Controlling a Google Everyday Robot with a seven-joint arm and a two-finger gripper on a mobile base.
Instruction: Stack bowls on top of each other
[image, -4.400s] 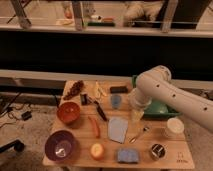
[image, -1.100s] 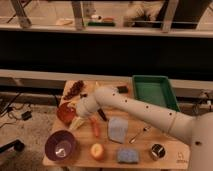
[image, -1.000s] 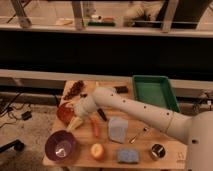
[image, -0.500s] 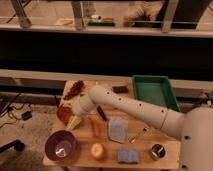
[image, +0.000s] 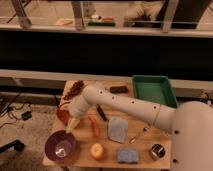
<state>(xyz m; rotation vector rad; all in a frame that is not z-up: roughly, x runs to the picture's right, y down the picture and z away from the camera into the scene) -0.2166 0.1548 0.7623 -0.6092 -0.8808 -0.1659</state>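
The orange-red bowl (image: 62, 115) sits near the left edge of the wooden table (image: 145, 145), partly covered by my arm. In front of it, at the front left corner, is the dark purple bowl (image: 60, 145) with a pale shiny bottom. My gripper (image: 73, 125) points down at the far rim of the purple bowl. Its pale fingers look open and nothing is lifted. The white arm reaches in from the lower right.
A green tray (image: 155, 90) stands at the back right. Around the table lie a bunch of dark red grapes, a dark bar (image: 118, 89), a black marker (image: 101, 112), a blue-grey packet (image: 117, 129), an orange fruit (image: 97, 150), a blue sponge (image: 127, 156) and a metal cup (image: 158, 151).
The arm has swung from the right side of the table to the left. Over the last second the gripper has lowered a little toward the purple bowl. Both bowls stay put.
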